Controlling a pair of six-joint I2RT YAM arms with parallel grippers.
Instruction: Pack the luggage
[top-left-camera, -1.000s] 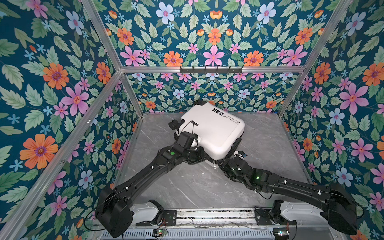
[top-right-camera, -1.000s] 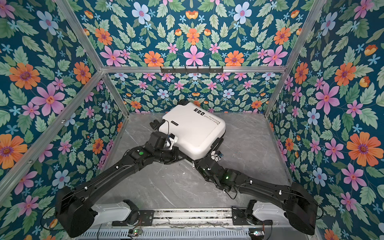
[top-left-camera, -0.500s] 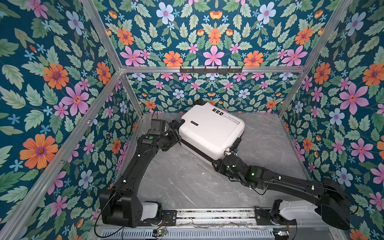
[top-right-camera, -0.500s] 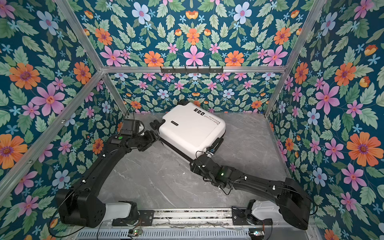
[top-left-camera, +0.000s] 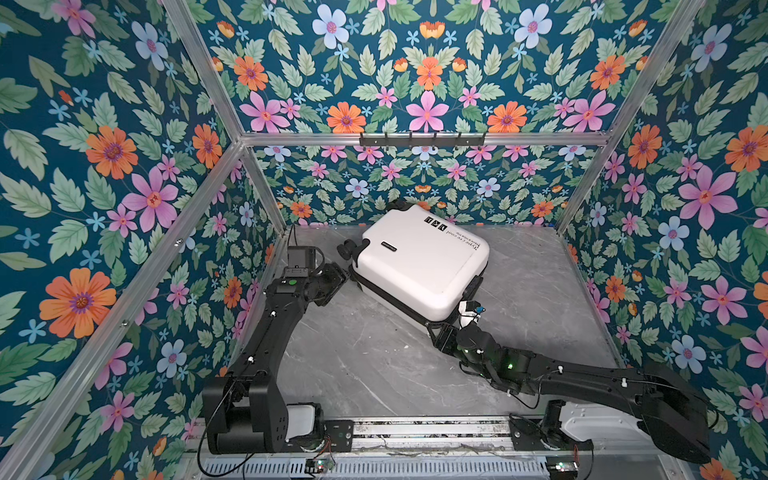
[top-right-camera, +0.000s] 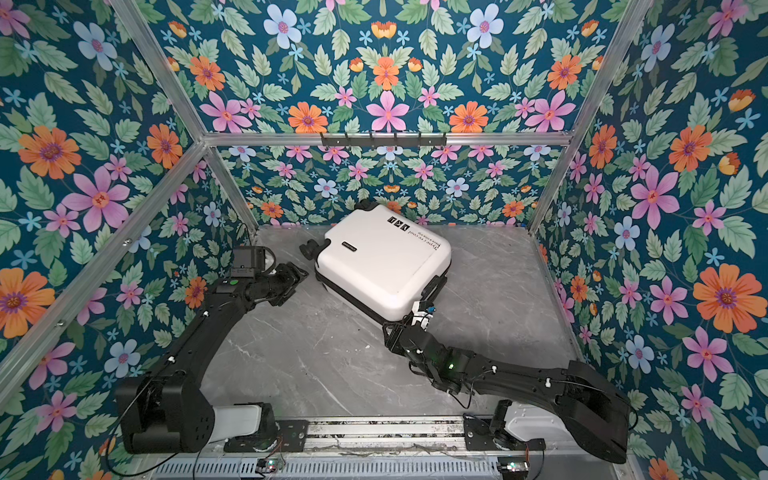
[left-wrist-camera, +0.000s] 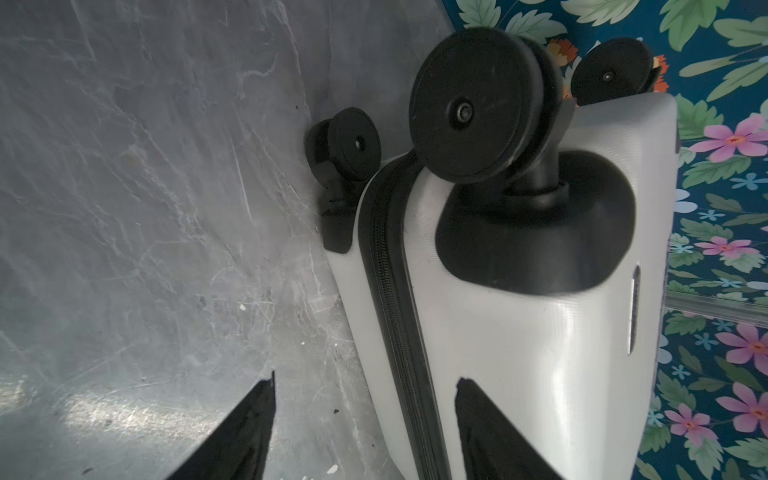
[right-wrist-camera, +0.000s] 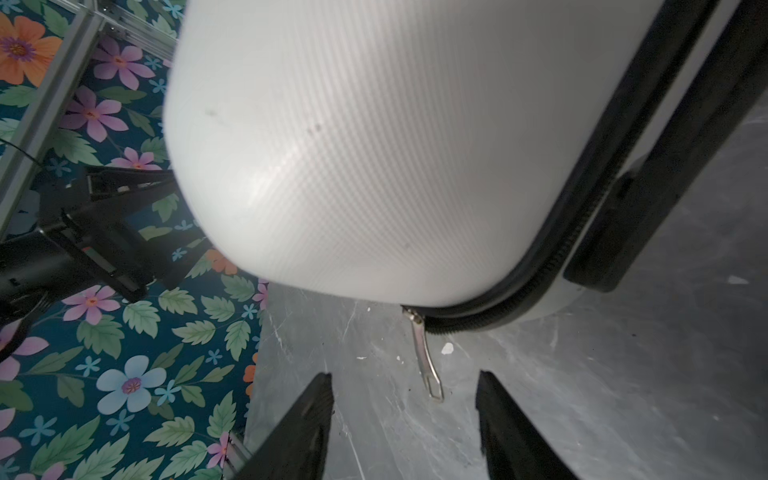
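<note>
closed luggage (top-left-camera: 419, 266) lies flat on the table (top-left-camera: 353, 357), both grippers spread and empty.

in both top views the white luggage (top-right-camera: 382, 257) sits skewed toward the back wall, its wheels (left-wrist-camera: 469, 108) pointing to the left arm. the left gripper (top-left-camera: 338, 276) is just beside the wheel-end corner, jaws wide apart and holding nothing; the left wrist view shows them on either side of the black zipper band. the right gripper (right-wrist-camera: 403, 376) is low at the near corner, jaws apart, with the metal zipper pull (right-wrist-camera: 426, 361) hanging just ahead of the gap, not pinched.
</note>
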